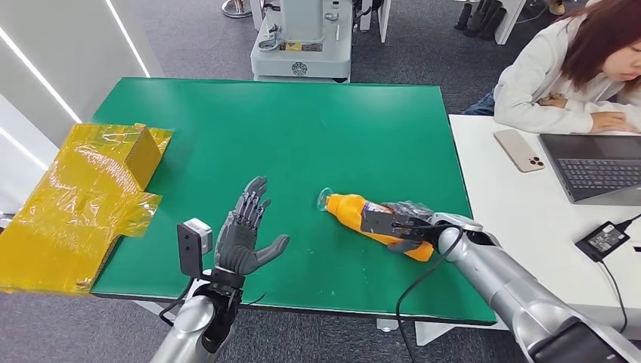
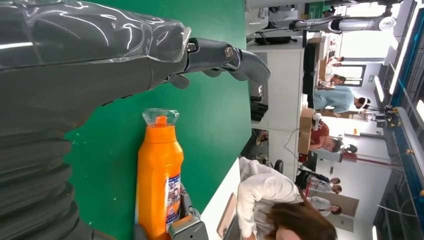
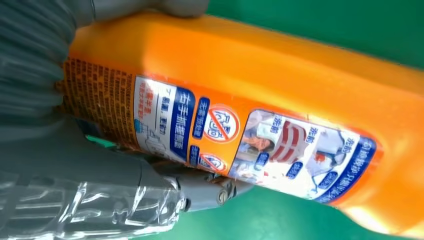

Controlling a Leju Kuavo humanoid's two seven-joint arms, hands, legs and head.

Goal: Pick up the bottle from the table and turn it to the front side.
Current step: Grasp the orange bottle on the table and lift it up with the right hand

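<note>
An orange bottle [image 1: 355, 210] with a clear cap lies on its side on the green table [image 1: 302, 128], cap pointing toward my left hand. My right hand [image 1: 404, 224] wraps around the bottle's lower body; up close the bottle [image 3: 280, 100] shows a printed label, with my right hand's fingers [image 3: 200, 190] curled under it. My left hand [image 1: 246, 231] hovers open, fingers spread, a short way left of the cap. From the left wrist, the bottle [image 2: 159, 175] lies beside my left hand, apart from it.
A yellow plastic-wrapped box [image 1: 75, 204] sits at the table's left edge. A white desk [image 1: 521, 219] adjoins on the right with a phone [image 1: 518, 150], laptop [image 1: 593, 166] and a seated person [image 1: 574, 68]. A grey machine base [image 1: 302, 45] stands beyond the far edge.
</note>
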